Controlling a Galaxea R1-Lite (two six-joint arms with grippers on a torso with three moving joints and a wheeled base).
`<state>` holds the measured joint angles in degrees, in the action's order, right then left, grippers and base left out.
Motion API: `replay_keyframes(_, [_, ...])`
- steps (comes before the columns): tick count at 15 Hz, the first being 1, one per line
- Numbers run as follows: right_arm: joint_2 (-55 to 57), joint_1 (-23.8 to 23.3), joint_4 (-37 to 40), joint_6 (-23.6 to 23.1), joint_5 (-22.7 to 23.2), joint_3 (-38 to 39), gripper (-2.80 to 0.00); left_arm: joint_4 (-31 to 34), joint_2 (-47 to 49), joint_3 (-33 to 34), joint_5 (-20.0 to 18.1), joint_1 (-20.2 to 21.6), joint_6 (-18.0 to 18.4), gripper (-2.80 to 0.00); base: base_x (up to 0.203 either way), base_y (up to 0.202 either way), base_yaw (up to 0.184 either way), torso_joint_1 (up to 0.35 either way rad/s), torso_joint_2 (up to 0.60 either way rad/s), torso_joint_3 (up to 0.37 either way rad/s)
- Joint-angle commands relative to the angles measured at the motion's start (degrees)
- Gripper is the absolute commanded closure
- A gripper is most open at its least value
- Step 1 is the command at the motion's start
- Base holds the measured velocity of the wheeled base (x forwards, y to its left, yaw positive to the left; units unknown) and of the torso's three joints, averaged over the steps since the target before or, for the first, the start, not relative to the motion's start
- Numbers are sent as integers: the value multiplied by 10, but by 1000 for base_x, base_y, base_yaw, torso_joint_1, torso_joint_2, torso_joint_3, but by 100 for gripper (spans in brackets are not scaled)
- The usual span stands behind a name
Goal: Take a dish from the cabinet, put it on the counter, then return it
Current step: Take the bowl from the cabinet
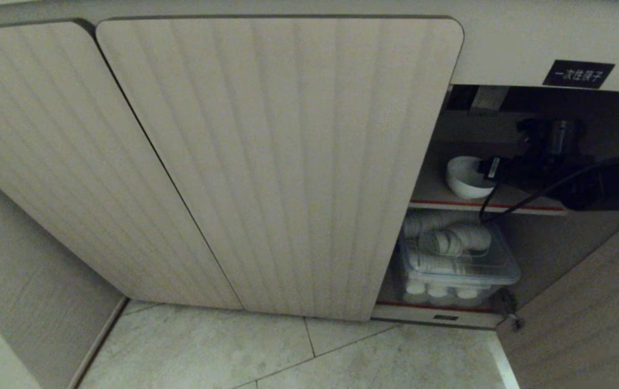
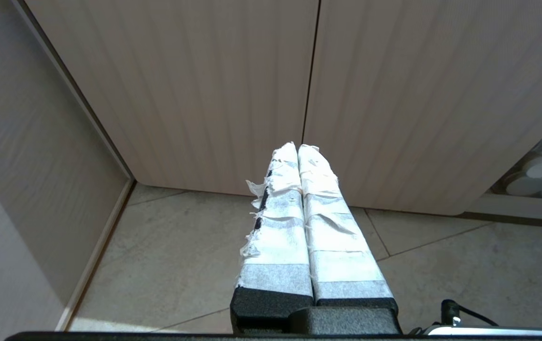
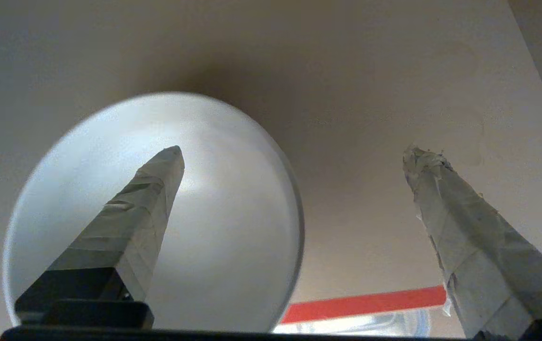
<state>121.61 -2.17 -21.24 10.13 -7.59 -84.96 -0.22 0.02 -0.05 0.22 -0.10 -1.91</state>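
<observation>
The dish [image 1: 465, 178], a small white bowl, stands on the upper red-edged shelf [image 1: 450, 204] inside the open right bay of the cabinet [image 1: 287, 162]. My right gripper [image 3: 294, 152] is inside that bay, right at the dish and open wide. One taped finger [image 3: 143, 213] is over the dish's [image 3: 223, 222] hollow and the other [image 3: 469, 237] is outside it over the bare shelf, so the rim lies between them without being clamped. My left gripper [image 2: 297, 148] is shut and empty, parked facing the closed doors near the floor. The counter is out of view.
A clear plastic box [image 1: 460, 270] of white ribbed cups fills the lower shelf. The bay's door [image 1: 585, 302] hangs open at the right. A black label [image 1: 578, 74] sits above the opening. My right arm's cable [image 1: 509, 208] droops past the shelf edge. Tiled floor [image 1: 287, 351] lies below.
</observation>
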Motion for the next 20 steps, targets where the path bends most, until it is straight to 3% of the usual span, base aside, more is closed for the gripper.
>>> replay_keyframes(1, [6, 0, 13, 3, -1, -13, -280, 0, 0, 0, 0, 0, 0, 0, 0, 0, 0, 0, 0, 0])
replay_keyframes(20, [30, 1, 99, 12, 0, -73, -280, 0, 0, 0, 0, 0, 0, 0, 0, 0, 0, 0, 0, 0])
